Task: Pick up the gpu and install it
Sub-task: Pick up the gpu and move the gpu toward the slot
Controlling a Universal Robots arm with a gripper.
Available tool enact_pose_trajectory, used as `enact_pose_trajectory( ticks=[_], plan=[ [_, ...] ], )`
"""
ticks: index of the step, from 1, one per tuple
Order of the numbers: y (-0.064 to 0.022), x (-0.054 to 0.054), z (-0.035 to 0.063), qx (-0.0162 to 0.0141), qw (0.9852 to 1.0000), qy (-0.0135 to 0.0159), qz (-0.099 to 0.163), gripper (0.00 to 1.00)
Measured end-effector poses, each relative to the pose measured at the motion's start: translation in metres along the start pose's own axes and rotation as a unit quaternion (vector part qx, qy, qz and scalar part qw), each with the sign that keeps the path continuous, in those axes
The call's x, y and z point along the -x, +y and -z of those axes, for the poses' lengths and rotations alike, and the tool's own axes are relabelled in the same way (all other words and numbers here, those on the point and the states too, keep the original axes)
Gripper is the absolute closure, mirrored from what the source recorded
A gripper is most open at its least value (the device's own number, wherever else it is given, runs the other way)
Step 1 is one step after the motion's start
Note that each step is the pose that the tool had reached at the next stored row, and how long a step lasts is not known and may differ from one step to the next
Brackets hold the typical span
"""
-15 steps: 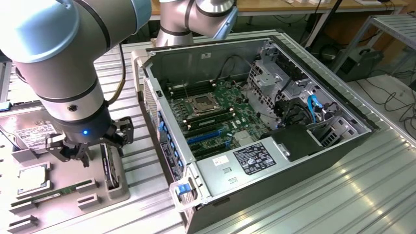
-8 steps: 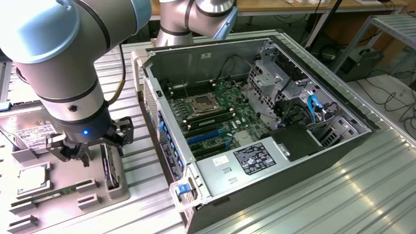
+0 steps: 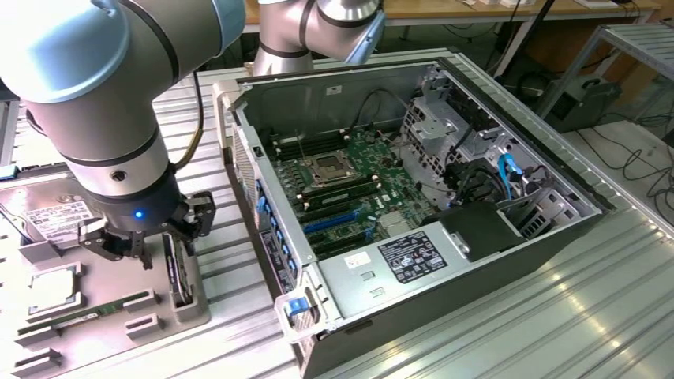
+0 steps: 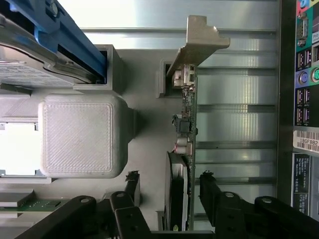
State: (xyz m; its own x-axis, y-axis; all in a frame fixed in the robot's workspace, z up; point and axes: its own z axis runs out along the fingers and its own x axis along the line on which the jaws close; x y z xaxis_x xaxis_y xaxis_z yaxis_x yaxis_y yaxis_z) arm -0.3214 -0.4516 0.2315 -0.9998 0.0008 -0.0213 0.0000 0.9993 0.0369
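Ribbed aluminium forms the tabletop [image 3: 548,316]; near its front edge, on the exterior view's left, a grey printed holder [image 3: 200,304] keeps the gpu [image 3: 181,272] standing on edge in a slot. The tool [image 3: 147,241] hangs over it with fingers apart, one on each side of the card, not clamped. Beyond lies the open computer case [image 3: 348,95], then a wooden desk [image 3: 474,9] and floor cables [image 3: 632,158].
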Motion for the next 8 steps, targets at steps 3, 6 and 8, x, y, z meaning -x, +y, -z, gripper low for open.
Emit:
enact_pose_trajectory(
  ticks=[3,6,8],
  plan=[
    [0.0,0.0,0.0,0.0,1.0,0.0,0.0,0.49],
    [0.0,0.0,0.0,0.0,1.0,0.0,0.0,0.49],
    [0.0,0.0,0.0,0.0,1.0,0.0,0.0,0.49]
  ],
)
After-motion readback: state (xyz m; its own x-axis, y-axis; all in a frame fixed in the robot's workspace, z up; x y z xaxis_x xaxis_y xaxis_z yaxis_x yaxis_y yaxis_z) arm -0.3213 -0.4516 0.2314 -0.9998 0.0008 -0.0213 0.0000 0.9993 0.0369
